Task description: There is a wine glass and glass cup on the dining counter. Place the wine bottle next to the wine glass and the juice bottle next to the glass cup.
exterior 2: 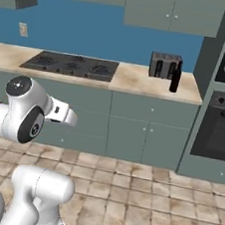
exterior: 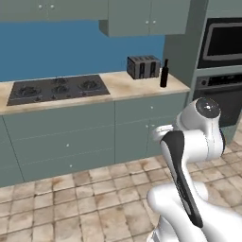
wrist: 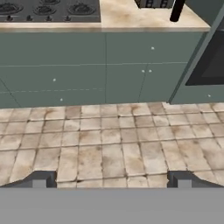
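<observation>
Standing upright on hob counter (exterior: 127,87): wine bottle (exterior: 164,73), beside toaster (exterior: 143,66).

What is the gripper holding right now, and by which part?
Nothing. The gripper is open over bare floor tiles, and the wine bottle stands untouched on the counter.

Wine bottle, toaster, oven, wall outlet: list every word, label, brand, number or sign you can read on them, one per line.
Wine bottle: plain dark glass, no label or lettering visible.
Toaster: no brand or markings readable.
Oven: control panel shows small pale marks, too blurred to read.
Wall outlet: no text.
No legible text anywhere.
</observation>
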You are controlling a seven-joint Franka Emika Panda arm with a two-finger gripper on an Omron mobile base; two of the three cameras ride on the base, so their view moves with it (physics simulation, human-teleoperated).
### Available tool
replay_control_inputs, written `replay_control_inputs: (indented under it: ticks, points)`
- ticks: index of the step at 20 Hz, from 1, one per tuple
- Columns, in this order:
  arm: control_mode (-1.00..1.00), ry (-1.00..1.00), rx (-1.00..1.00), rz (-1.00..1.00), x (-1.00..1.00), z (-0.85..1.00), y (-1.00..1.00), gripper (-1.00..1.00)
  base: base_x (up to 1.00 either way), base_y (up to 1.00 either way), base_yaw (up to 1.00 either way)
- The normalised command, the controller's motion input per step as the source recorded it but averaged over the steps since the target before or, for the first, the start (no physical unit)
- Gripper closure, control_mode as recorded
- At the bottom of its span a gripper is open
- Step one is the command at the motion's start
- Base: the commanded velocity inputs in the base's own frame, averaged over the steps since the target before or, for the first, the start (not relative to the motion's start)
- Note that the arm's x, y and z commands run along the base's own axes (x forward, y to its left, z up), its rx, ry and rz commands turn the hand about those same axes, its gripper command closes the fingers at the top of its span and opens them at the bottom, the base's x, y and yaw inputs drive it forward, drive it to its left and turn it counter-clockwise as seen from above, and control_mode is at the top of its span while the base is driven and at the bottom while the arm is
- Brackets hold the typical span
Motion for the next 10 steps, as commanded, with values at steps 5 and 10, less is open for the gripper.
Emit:
replay_control_inputs:
  ticks: [5, 10]
  points:
    - [1.0, 0.0, 0.0, 0.0, 0.0, 0.0, 0.0, -1.0, 0.79, -0.17, 0.01]
    - [1.0, 0.0, 0.0, 0.0, 0.0, 0.0, 0.0, -1.0, 0.77, -0.23, 0.01]
